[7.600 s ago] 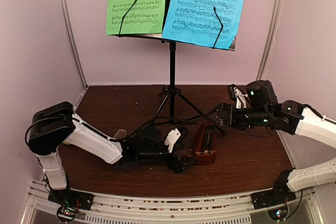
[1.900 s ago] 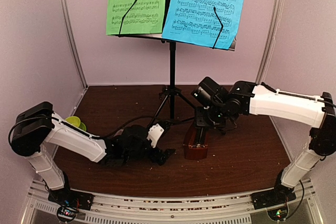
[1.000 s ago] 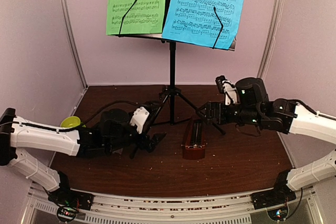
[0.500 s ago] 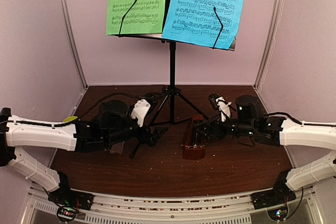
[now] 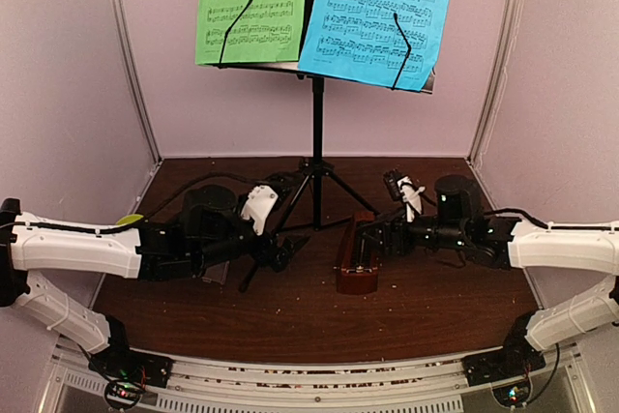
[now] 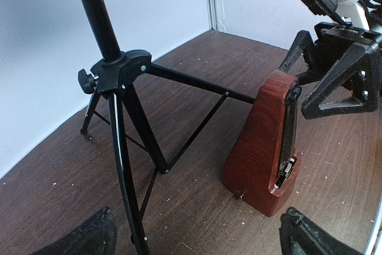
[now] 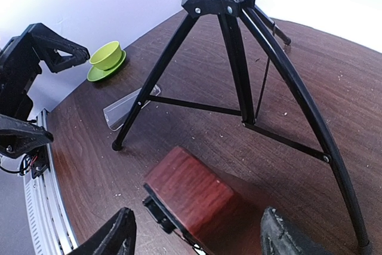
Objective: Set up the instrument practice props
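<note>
The black tripod music stand stands at the back and holds a green sheet and a blue sheet. Its legs show in the left wrist view and the right wrist view. The red-brown metronome stands upright in front of the tripod, uncovered. Its clear cover lies flat by a tripod foot. My left gripper is open and empty, left of the metronome. My right gripper is open just right of the metronome's top, its fingers apart from it.
A lime green cup on its saucer sits at the far left by the wall, a sliver of it showing behind my left arm. A black cable trails over the brown table. Walls close three sides.
My right gripper has come down and left, close to the metronome's top. My left arm has risen and moved left toward the tripod legs. The metronome has stayed put over the last second.
</note>
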`<state>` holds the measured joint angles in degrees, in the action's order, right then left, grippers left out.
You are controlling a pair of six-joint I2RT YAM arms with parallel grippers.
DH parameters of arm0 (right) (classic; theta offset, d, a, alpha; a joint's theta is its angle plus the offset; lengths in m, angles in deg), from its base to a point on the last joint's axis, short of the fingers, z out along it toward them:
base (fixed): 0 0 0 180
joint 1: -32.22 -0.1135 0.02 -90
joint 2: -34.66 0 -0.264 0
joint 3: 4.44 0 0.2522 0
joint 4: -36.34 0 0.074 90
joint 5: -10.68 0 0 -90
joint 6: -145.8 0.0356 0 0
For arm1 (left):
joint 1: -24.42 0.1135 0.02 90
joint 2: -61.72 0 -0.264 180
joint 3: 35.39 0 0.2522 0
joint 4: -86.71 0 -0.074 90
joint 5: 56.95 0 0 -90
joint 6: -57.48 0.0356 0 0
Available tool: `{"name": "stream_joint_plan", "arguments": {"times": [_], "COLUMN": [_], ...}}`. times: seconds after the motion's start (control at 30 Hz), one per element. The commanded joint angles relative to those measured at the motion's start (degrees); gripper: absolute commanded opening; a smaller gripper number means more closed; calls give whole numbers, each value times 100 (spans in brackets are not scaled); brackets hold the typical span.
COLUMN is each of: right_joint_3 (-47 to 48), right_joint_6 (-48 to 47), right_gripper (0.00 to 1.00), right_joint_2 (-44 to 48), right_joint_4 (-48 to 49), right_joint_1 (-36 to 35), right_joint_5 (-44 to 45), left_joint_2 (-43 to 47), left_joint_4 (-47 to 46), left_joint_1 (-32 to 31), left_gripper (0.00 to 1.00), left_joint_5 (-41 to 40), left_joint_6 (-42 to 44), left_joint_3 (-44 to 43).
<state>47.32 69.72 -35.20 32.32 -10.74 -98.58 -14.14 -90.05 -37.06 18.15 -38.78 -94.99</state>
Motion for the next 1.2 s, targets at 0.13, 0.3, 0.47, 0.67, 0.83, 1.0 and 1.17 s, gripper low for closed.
{"name": "stream_joint_plan", "arguments": {"times": [0.13, 0.3, 0.47, 0.67, 0.83, 1.0, 1.17], "right_joint_3": [-393, -396, -396, -408, -438, -493, -605], "right_joint_6": [12, 100, 278, 365, 367, 358, 375], "right_gripper": [68, 61, 59, 54, 44, 39, 40], "right_joint_2": [83, -14, -111, -168, -133, -87, 109], "right_joint_4": [332, 507, 665, 714, 637, 548, 471], "right_joint_1": [119, 139, 139, 140, 152, 182, 192], "right_joint_5": [-51, -73, -136, -177, -154, -206, -225], "left_joint_2": [82, 40, 18, -7, -42, -86, -130], "left_joint_4": [-65, -40, -11, -7, -18, -40, -63], "left_joint_1": [39, 39, 37, 39, 34, 39, 39], "left_gripper": [97, 97, 97, 97, 97, 97, 97], "left_joint_5": [-65, -63, -65, -73, -57, -14, 4], "left_joint_6": [19, 36, 2, -37, -47, -34, -29], "left_joint_3": [-85, -133, -144, -135, -151, -179, -188]}}
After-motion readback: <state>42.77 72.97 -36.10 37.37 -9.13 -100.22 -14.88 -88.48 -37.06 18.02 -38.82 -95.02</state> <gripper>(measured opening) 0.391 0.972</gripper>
